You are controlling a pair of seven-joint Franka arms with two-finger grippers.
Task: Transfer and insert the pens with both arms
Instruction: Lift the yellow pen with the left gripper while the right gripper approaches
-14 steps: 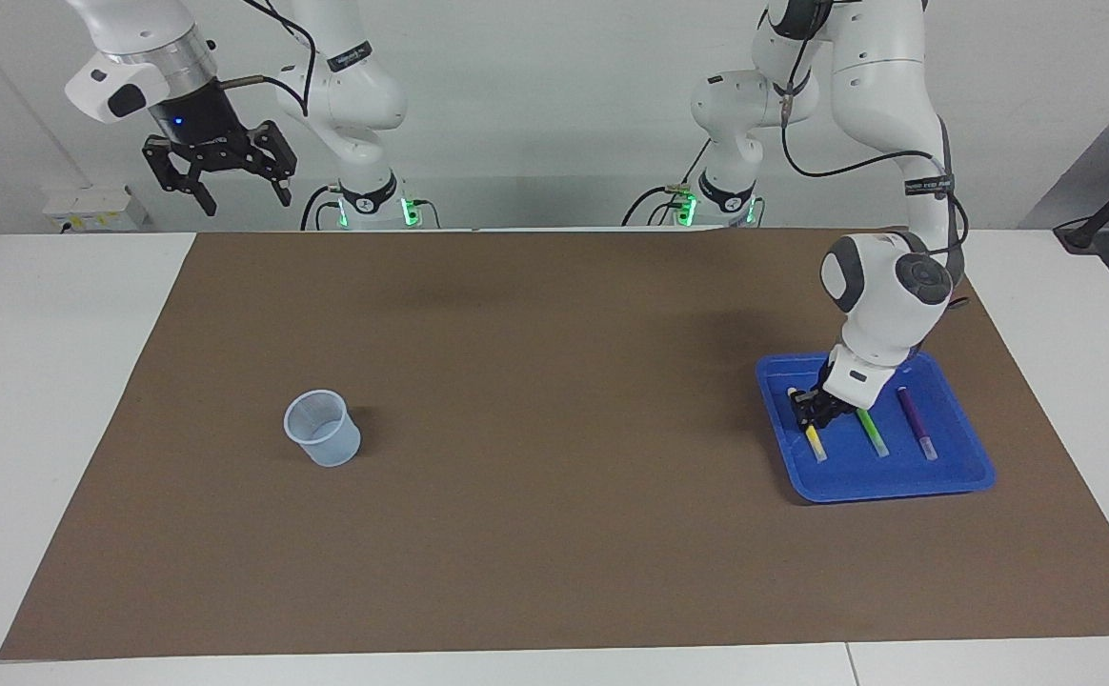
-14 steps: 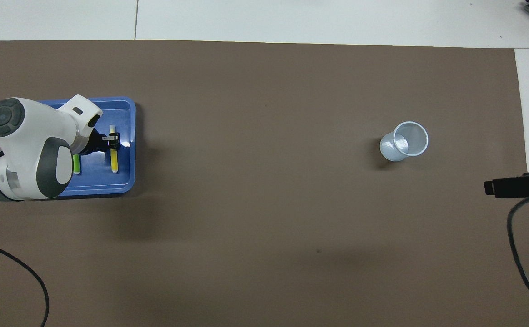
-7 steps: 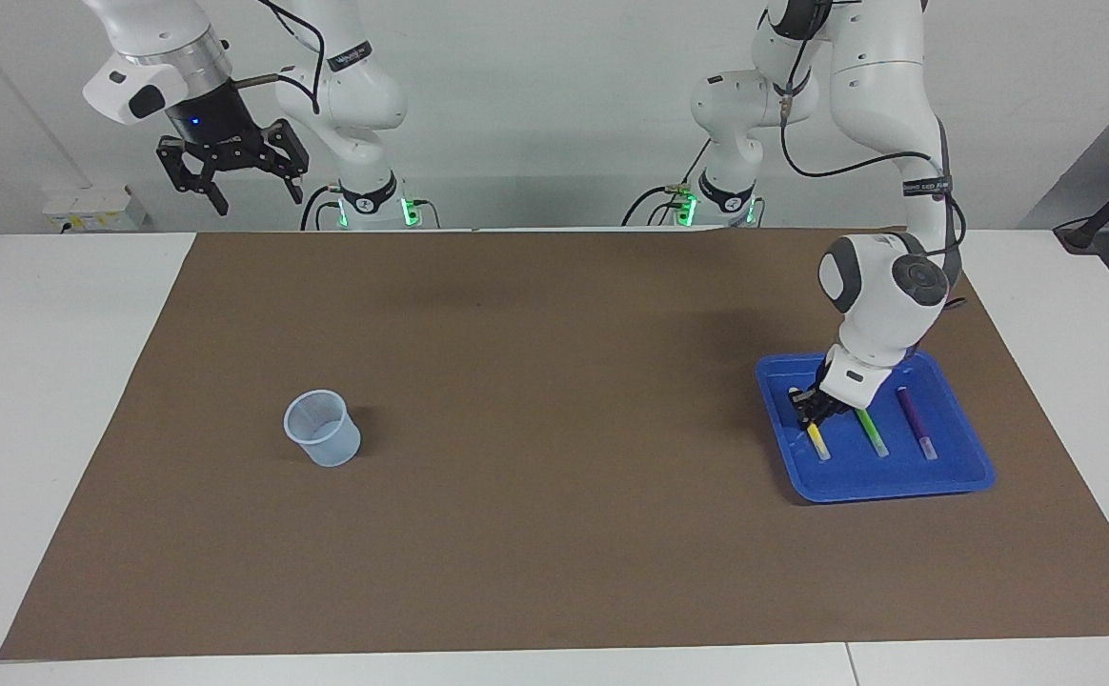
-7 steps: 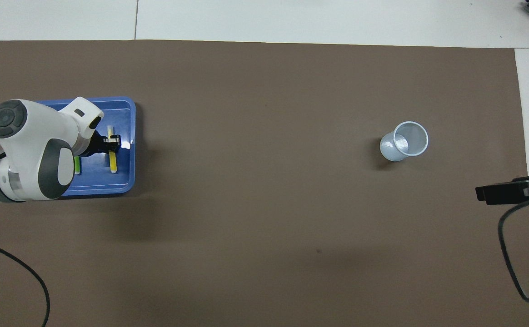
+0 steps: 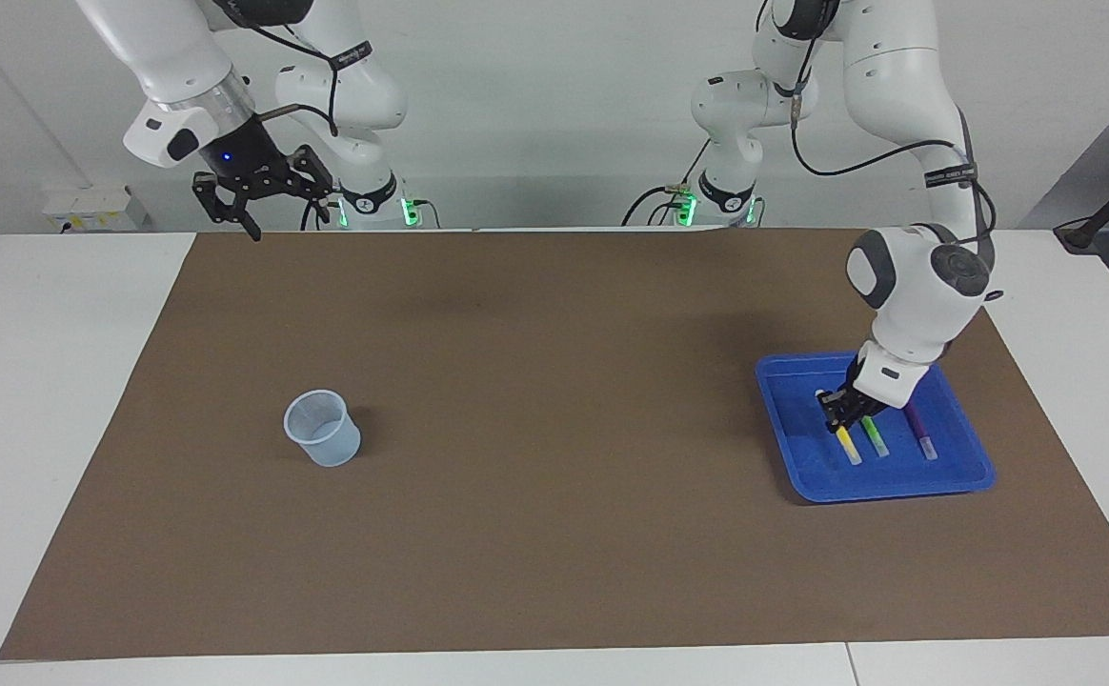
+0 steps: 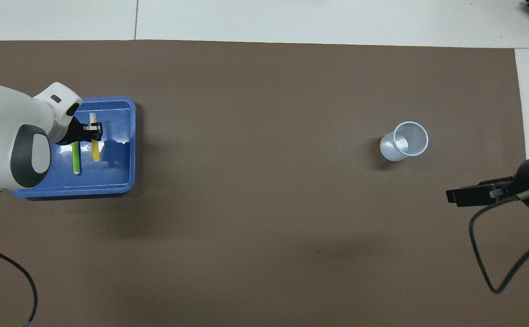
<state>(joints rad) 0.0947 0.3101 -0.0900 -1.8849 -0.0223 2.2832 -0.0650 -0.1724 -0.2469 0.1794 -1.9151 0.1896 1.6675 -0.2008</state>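
My left gripper point(image 5: 841, 412) is down in the blue tray point(image 5: 897, 483) and shut on the yellow pen point(image 5: 848, 446). The pen hangs tilted from the fingers, close beside the bright green pen point(image 5: 874, 439). The purple pen point(image 5: 918, 429) lies in the tray on the green pen's side away from the yellow one. In the overhead view the left gripper point(image 6: 92, 132) holds the yellow pen point(image 6: 95, 149) beside the green pen point(image 6: 76, 159); the arm hides the purple pen. My right gripper point(image 5: 283, 214) is open and empty, high over the mat's edge by the robots; it also shows in the overhead view point(image 6: 471, 196).
A translucent plastic cup point(image 5: 322, 429) stands upright on the brown mat point(image 5: 535, 495) toward the right arm's end of the table; it also shows in the overhead view point(image 6: 404, 141). The tray point(image 6: 119, 184) sits at the left arm's end.
My left gripper has closed on the yellow pen and moved it a little, next to the green pen. My right gripper has come down and moved toward the middle of the table.
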